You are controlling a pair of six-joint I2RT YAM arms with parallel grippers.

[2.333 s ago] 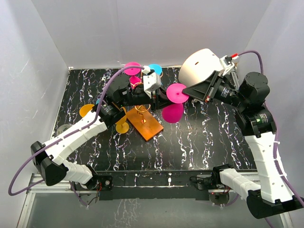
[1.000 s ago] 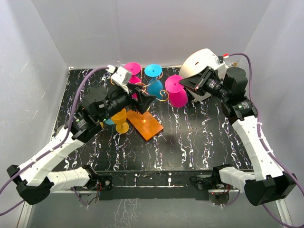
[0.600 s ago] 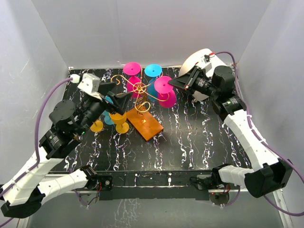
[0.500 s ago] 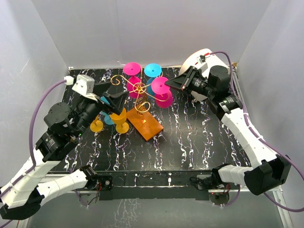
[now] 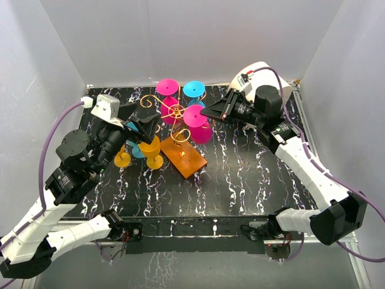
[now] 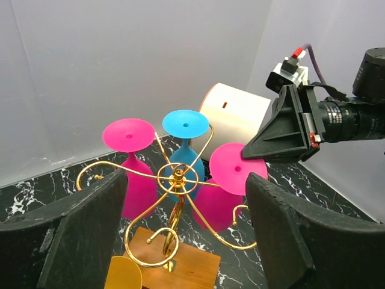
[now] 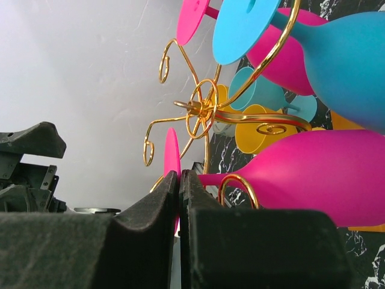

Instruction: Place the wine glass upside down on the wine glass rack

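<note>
The wine glass rack (image 5: 176, 112) is gold wire with curled arms on an orange base (image 5: 187, 159). My right gripper (image 5: 209, 112) is shut on the foot disc of a pink wine glass (image 5: 201, 133), held upside down at the rack's right side. In the right wrist view the gripper (image 7: 179, 180) pinches the disc edge-on. There the glass's bowl (image 7: 325, 174) hangs to the right, and its stem lies at a curled arm end (image 7: 237, 188). My left gripper (image 5: 146, 127) stands open left of the rack, holding nothing. Its view shows the rack (image 6: 178, 176) and pink glass (image 6: 236, 168) between its fingers (image 6: 72, 229).
A pink glass (image 5: 167, 87) and a blue glass (image 5: 194, 89) hang upside down on the rack's far arms. Yellow glasses (image 5: 150, 149) and a teal cup (image 5: 137, 152) stand on the table left of the base. A white rounded object (image 5: 264, 73) sits at the back right.
My right gripper has carried the pink glass leftward to the rack. The left arm drew back to the left, open, and has held still for the last half second.
</note>
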